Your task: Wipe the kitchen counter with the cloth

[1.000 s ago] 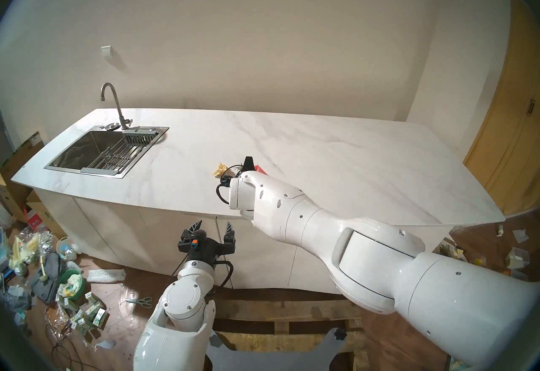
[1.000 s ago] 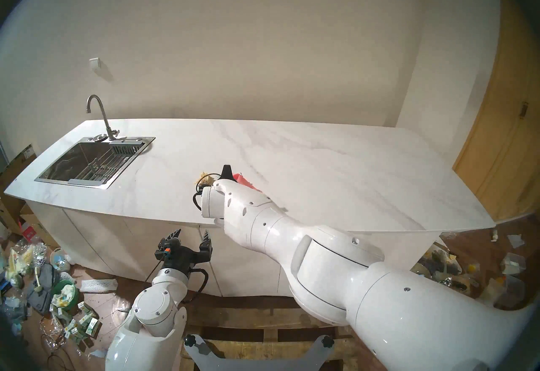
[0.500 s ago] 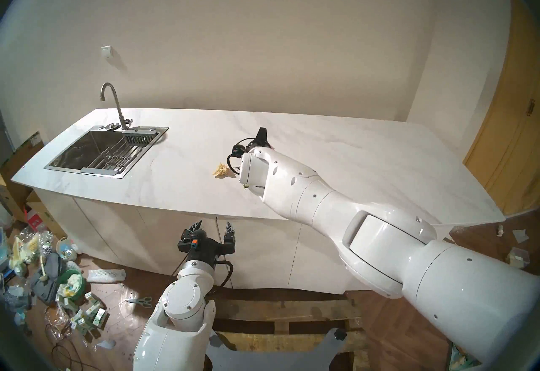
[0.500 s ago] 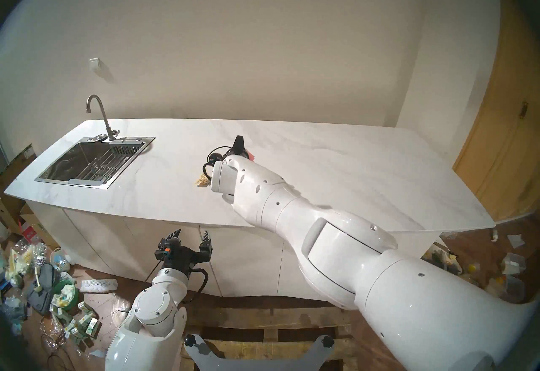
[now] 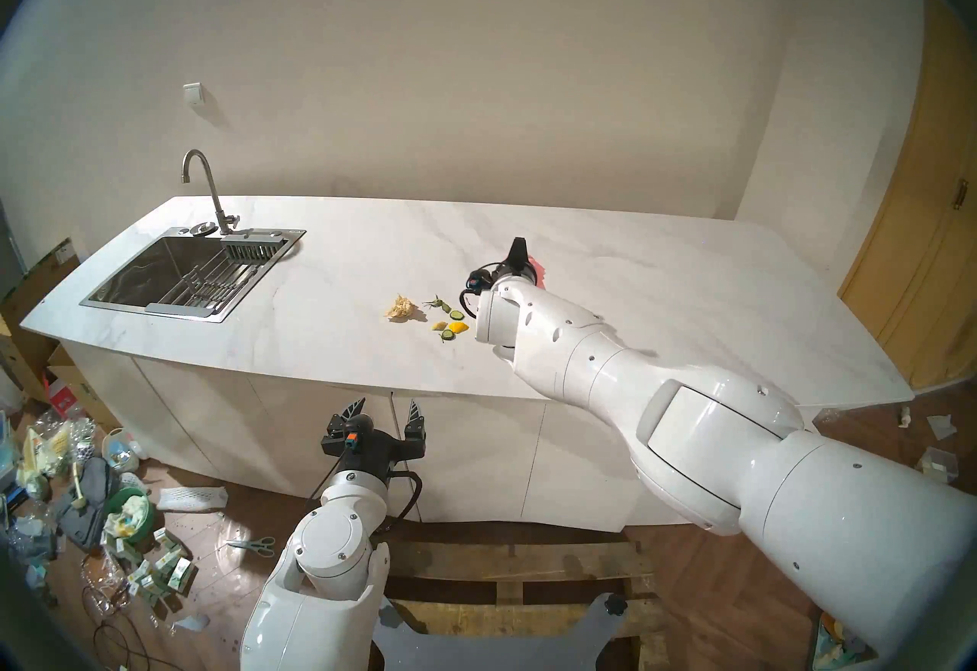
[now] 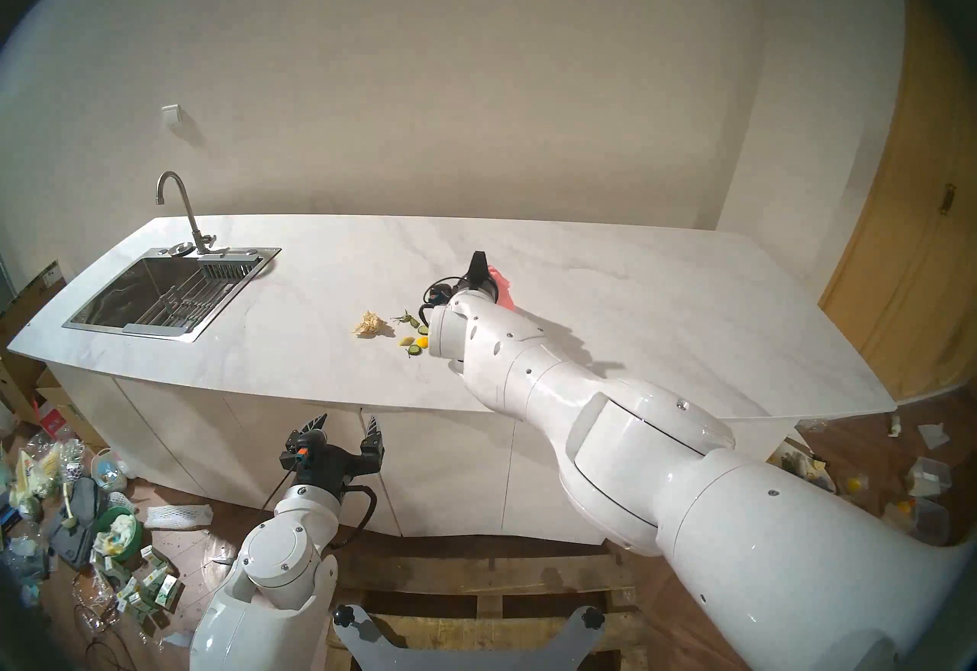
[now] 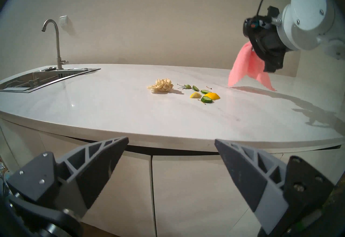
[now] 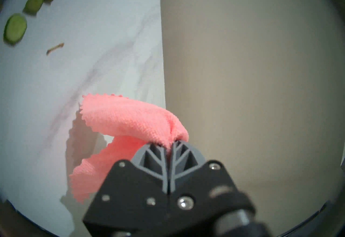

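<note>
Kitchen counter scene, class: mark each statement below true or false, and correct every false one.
1. The right gripper is shut on the pink cloth. True.
2. The left gripper holds a cucumber slice. False: it is open and empty, in front of the cabinets below the kitchen counter.
3. The beige wad lies in the sink. False: it lies on the counter, beside the food scraps.
4. The cloth hangs to the right of the scraps in the left wrist view. True.
5. The faucet stands at the counter's right end. False: it stands at the left end, behind the sink.
</note>
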Controlling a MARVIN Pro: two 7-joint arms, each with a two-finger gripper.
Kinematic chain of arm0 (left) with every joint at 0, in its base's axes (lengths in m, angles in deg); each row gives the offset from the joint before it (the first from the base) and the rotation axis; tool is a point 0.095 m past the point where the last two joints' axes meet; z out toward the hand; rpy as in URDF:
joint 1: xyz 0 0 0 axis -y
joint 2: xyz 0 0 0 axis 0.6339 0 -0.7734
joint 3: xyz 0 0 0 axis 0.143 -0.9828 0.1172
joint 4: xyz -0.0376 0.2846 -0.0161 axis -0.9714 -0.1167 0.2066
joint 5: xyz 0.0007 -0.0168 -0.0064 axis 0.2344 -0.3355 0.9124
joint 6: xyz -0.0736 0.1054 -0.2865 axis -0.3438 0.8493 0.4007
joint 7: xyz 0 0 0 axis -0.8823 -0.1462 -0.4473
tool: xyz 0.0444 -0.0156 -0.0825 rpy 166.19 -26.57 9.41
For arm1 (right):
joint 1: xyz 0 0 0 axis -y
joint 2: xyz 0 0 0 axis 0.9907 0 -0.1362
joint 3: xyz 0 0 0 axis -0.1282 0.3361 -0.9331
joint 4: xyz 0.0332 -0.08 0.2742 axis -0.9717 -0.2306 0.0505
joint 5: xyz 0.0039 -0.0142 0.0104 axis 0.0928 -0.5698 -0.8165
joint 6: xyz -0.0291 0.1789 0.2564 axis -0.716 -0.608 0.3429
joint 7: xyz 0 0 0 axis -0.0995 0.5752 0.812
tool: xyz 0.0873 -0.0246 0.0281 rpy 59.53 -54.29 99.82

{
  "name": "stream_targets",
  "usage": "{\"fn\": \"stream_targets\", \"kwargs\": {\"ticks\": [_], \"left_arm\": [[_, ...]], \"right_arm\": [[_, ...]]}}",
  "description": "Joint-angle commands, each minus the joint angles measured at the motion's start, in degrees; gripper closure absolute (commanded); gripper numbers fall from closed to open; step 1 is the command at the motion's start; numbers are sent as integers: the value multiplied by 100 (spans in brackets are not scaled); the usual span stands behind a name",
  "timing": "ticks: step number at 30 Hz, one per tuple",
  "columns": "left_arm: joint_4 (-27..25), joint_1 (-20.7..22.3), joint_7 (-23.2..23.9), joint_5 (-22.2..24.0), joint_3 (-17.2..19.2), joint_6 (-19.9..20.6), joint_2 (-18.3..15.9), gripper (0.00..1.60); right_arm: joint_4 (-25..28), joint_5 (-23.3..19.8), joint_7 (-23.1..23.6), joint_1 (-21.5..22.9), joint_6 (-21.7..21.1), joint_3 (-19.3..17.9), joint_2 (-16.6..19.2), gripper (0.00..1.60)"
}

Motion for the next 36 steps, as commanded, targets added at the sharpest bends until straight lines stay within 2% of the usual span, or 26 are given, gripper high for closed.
{"fn": "stream_targets", "kwargs": {"ticks": [1,10,19,36], "left_arm": [[-153,30,13,7,-13,-39,6,0],[-131,42,8,6,-14,-40,5,0],[-110,53,3,5,-16,-39,4,0],[-74,56,-5,6,-10,-40,-3,0]], "right_arm": [[-437,-9,265,0,321,163,-528,160],[-850,-110,281,-157,491,157,-940,160],[-947,-144,327,-71,594,176,-1298,160],[-999,-122,733,130,763,396,-2052,160]]}}
